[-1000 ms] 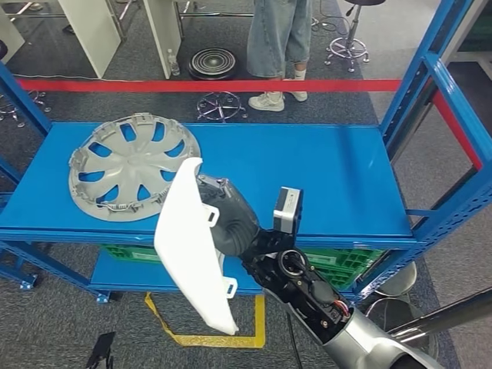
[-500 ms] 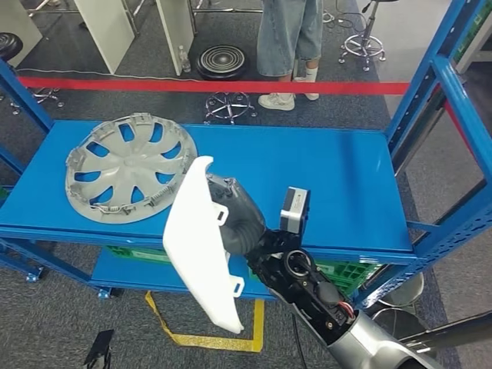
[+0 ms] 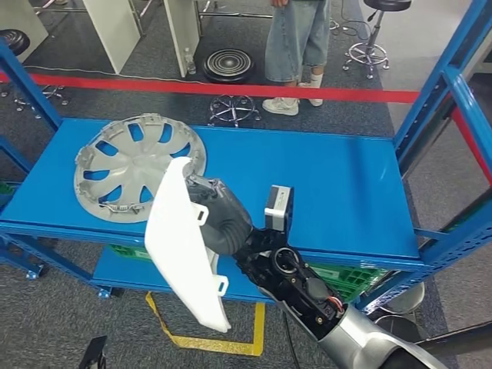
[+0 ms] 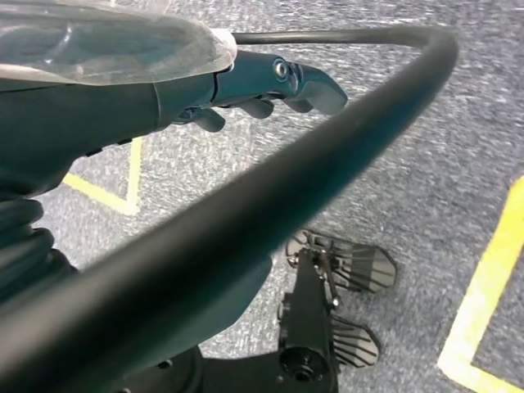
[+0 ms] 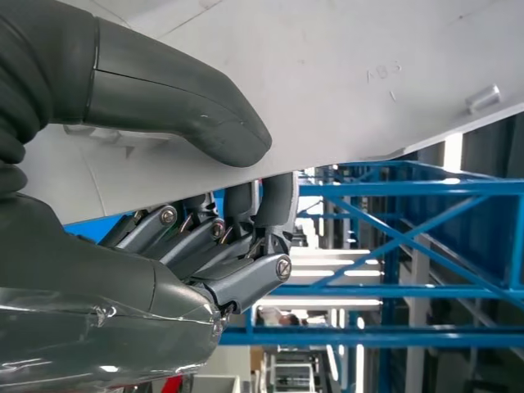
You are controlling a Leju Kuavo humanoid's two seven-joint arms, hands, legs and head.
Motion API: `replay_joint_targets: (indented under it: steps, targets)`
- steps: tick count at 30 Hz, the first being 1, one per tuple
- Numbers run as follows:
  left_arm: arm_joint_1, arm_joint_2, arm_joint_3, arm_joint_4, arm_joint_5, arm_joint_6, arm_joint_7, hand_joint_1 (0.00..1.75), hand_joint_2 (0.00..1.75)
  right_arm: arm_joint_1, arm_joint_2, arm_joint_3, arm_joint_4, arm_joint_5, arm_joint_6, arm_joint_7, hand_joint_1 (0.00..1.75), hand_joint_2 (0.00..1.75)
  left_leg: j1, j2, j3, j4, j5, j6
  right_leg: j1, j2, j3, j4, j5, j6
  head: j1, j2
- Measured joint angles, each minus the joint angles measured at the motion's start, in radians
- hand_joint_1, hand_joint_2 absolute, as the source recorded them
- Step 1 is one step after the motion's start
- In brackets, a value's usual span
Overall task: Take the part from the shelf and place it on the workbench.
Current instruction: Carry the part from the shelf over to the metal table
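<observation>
A white, curved plastic part (image 3: pixel 183 246) hangs in front of the blue shelf (image 3: pixel 325 184), gripped by my right hand (image 3: pixel 223 219). Its upper end overlaps the rim of a silver hubcap (image 3: pixel 139 165) lying on the shelf's left side. In the right wrist view the thumb (image 5: pixel 179 98) presses on one face of the part (image 5: pixel 346 74) and the fingers (image 5: pixel 247 237) curl under the other. My left hand (image 4: pixel 247 86) hangs above the carpet with its fingers stretched out, holding nothing.
A person (image 3: pixel 296 46) stands beyond a red tape line (image 3: pixel 174 83) behind the shelf. Green crates (image 3: pixel 342 277) sit on the lower shelf. Yellow floor marking (image 3: pixel 203 342) lies below the part. Blue uprights (image 3: pixel 447 84) frame the right side.
The whole view has shifted a little, so the camera moved. Against the hubcap, the part in my right hand has drifted slightly left since half a second ago. The grip is unchanged.
</observation>
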Motion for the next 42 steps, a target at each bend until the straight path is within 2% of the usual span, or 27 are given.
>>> replay_joint_targets:
  steps: [2,4,5,6,7,9,11,14,16,17,19,20,21,22,23,24,26,28,30,31,33,35,36,37,38,40,42]
  targets:
    - [0.000,0.000,0.000,0.000,0.000,-0.001,0.004,0.00,1.75,0.000,0.000,0.000,0.000,0.003,0.001,0.001,1.75,1.75,0.005,-0.010,0.007,-0.005,0.002,0.008,-0.002,0.017,-0.031,0.075,-0.046,0.008,0.010,0.000]
    - [0.001,0.000,0.000,0.000,0.000,-0.002,0.006,0.00,1.75,0.003,-0.001,-0.001,0.000,0.004,0.004,0.002,1.75,1.75,0.004,-0.021,0.009,-0.005,0.001,0.012,-0.002,0.032,-0.097,0.221,-0.113,0.010,0.022,0.000]
    - [0.001,0.001,0.000,0.000,0.000,-0.004,0.006,0.00,1.75,0.005,-0.001,-0.001,0.000,0.005,0.005,0.002,1.75,1.75,0.003,-0.028,0.010,-0.004,0.000,0.014,-0.002,0.034,-0.125,0.280,-0.132,0.010,0.028,0.000]
    - [0.001,0.001,0.000,0.000,0.000,-0.005,0.006,0.00,1.75,0.007,-0.002,-0.001,0.001,0.005,0.007,0.002,1.75,1.75,0.002,-0.035,0.011,-0.004,-0.001,0.015,-0.002,0.035,-0.138,0.304,-0.132,0.009,0.032,0.000]
    - [0.002,0.000,0.000,0.000,0.000,-0.006,0.006,0.00,1.75,0.008,-0.002,-0.001,0.002,0.005,0.009,0.002,1.75,1.75,0.001,-0.044,0.012,-0.004,-0.002,0.015,-0.002,0.037,-0.130,0.284,-0.111,0.006,0.036,0.000]
    - [0.002,0.000,0.000,0.000,0.000,-0.008,0.006,0.00,1.75,0.007,-0.003,-0.001,0.003,0.005,0.014,0.002,1.75,1.75,0.001,-0.061,0.018,-0.004,-0.005,0.013,-0.001,0.055,-0.068,0.146,-0.035,-0.005,0.044,0.000]
    - [0.002,-0.002,0.000,0.000,0.001,-0.009,0.006,0.00,1.75,0.006,-0.003,-0.001,0.003,0.005,0.017,0.001,1.75,1.75,0.001,-0.075,0.017,-0.002,-0.007,0.008,0.001,0.079,-0.007,0.024,0.009,-0.013,0.048,0.000]
    - [0.005,-0.001,0.000,0.000,0.002,-0.009,0.006,0.00,1.75,0.005,-0.002,0.000,0.003,0.005,0.019,0.001,1.75,1.75,0.005,-0.089,0.009,-0.001,-0.005,-0.008,0.002,0.079,0.016,-0.014,0.008,-0.020,0.050,0.000]
    - [0.007,0.000,-0.001,0.001,0.002,-0.009,0.006,0.00,1.75,0.005,-0.001,0.000,0.003,0.005,0.020,0.000,1.75,1.75,0.007,-0.075,0.001,0.021,-0.022,-0.017,-0.001,0.067,0.026,-0.027,0.012,-0.029,0.045,0.000]
    - [0.005,0.000,-0.001,0.001,0.002,-0.009,0.006,0.00,1.75,0.004,-0.001,0.000,0.003,0.005,0.020,-0.001,1.75,1.75,0.006,-0.061,-0.018,0.062,-0.044,-0.020,-0.003,0.058,0.030,-0.034,0.015,-0.033,0.039,0.000]
    - [0.002,-0.001,-0.001,0.001,0.002,-0.009,0.006,0.00,1.75,0.005,0.000,0.000,0.004,0.005,0.021,-0.001,1.75,1.75,0.008,-0.036,-0.088,0.196,-0.104,-0.027,-0.002,0.041,0.033,-0.038,0.015,-0.038,0.025,0.000]
    - [0.002,-0.001,-0.001,0.001,0.002,-0.009,0.006,0.00,1.75,0.006,0.000,0.000,0.004,0.005,0.021,-0.001,1.75,1.75,0.010,-0.033,-0.125,0.260,-0.125,-0.031,-0.001,0.033,0.033,-0.038,0.014,-0.039,0.020,0.000]
    - [0.004,-0.001,-0.001,0.001,0.002,-0.010,0.006,0.00,1.75,0.006,0.000,0.000,0.005,0.005,0.022,-0.001,1.75,1.75,0.010,-0.031,-0.146,0.294,-0.128,-0.033,-0.001,0.025,0.033,-0.038,0.013,-0.039,0.016,0.000]
    - [0.005,-0.001,-0.001,0.001,0.002,-0.010,0.006,0.00,1.75,0.007,0.000,0.001,0.005,0.004,0.022,-0.001,1.75,1.75,0.011,-0.028,-0.149,0.290,-0.112,-0.035,0.000,0.018,0.034,-0.038,0.012,-0.039,0.013,0.000]
    - [0.006,-0.001,-0.001,0.001,0.002,-0.010,0.006,0.00,1.75,0.007,0.000,0.001,0.005,0.003,0.024,-0.001,1.75,1.75,0.012,-0.023,-0.128,0.241,-0.079,-0.036,0.000,0.011,0.035,-0.038,0.010,-0.037,0.008,0.000]
    - [0.006,0.000,-0.001,0.001,0.003,-0.010,0.006,0.00,1.75,0.006,0.000,0.001,0.005,0.002,0.026,-0.002,1.75,1.75,0.012,-0.010,-0.091,0.165,-0.039,-0.036,0.000,0.005,0.038,-0.038,0.007,-0.035,0.004,0.000]
    - [0.004,0.000,-0.001,0.001,0.005,-0.010,0.006,0.00,1.75,0.005,0.000,0.001,0.005,0.001,0.030,-0.002,1.75,1.75,0.007,0.018,-0.026,0.032,0.012,-0.030,0.007,-0.005,0.042,-0.035,0.000,-0.027,-0.003,0.000]
    - [0.002,0.000,-0.001,0.001,0.007,-0.011,0.006,0.00,1.75,0.003,0.000,0.001,0.005,0.000,0.035,-0.002,1.75,1.75,0.001,0.023,-0.011,-0.005,0.016,-0.019,0.012,-0.015,0.044,-0.034,-0.007,-0.018,-0.002,0.000]
    - [0.004,-0.001,-0.001,0.001,0.008,-0.013,0.006,0.00,1.75,0.002,0.000,0.002,0.005,-0.002,0.039,-0.002,1.75,1.75,0.003,0.008,-0.009,-0.005,0.015,-0.007,0.010,-0.020,0.046,-0.029,-0.016,-0.008,0.006,0.000]
    - [0.005,-0.001,-0.001,0.001,0.009,-0.014,0.006,0.00,1.75,0.001,0.001,0.002,0.005,-0.002,0.041,-0.002,1.75,1.75,0.004,0.001,-0.007,-0.006,0.015,-0.001,0.008,-0.012,0.040,-0.013,-0.029,-0.002,0.008,0.000]
    - [0.004,-0.001,-0.001,0.001,0.009,-0.016,0.006,0.00,1.75,-0.001,0.001,0.003,0.005,-0.003,0.043,-0.003,1.75,1.75,0.006,-0.010,-0.002,-0.007,0.014,0.010,0.004,0.017,-0.003,0.085,-0.084,0.006,0.018,0.000]
    - [0.003,-0.001,-0.001,0.001,0.009,-0.018,0.006,0.00,1.75,0.000,0.001,0.003,0.006,-0.004,0.045,-0.003,1.75,1.75,0.004,-0.023,0.000,-0.007,0.012,0.016,0.003,0.033,-0.074,0.237,-0.147,0.007,0.029,0.000]
    - [0.003,-0.001,-0.001,0.001,0.009,-0.018,0.006,0.00,1.75,0.000,0.000,0.003,0.006,-0.005,0.046,-0.003,1.75,1.75,0.003,-0.032,0.001,-0.007,0.011,0.017,0.003,0.036,-0.101,0.287,-0.158,0.007,0.033,0.000]
    - [0.003,-0.001,-0.001,0.001,0.009,-0.018,0.006,0.00,1.75,0.001,0.000,0.003,0.006,-0.005,0.046,-0.003,1.75,1.75,0.002,-0.041,0.002,-0.007,0.011,0.018,0.003,0.036,-0.109,0.297,-0.148,0.005,0.037,0.000]
    - [0.003,-0.001,-0.001,0.001,0.009,-0.018,0.006,0.00,1.75,0.001,0.000,0.003,0.006,-0.006,0.047,-0.003,1.75,1.75,0.001,-0.051,0.005,-0.006,0.010,0.018,0.003,0.038,-0.097,0.263,-0.119,0.002,0.040,0.000]
    - [0.003,-0.002,-0.001,0.001,0.008,-0.017,0.006,0.00,1.75,-0.001,0.000,0.003,0.006,-0.006,0.046,-0.003,1.75,1.75,0.001,-0.070,0.010,-0.006,0.007,0.015,0.003,0.060,-0.034,0.118,-0.038,-0.008,0.048,0.000]
    - [0.001,-0.004,-0.001,0.001,0.006,-0.015,0.006,0.00,1.75,-0.005,0.000,0.004,0.006,-0.006,0.042,-0.002,1.75,1.75,0.001,-0.086,0.008,-0.003,0.007,0.007,0.002,0.088,0.016,0.007,0.001,-0.014,0.051,0.000]
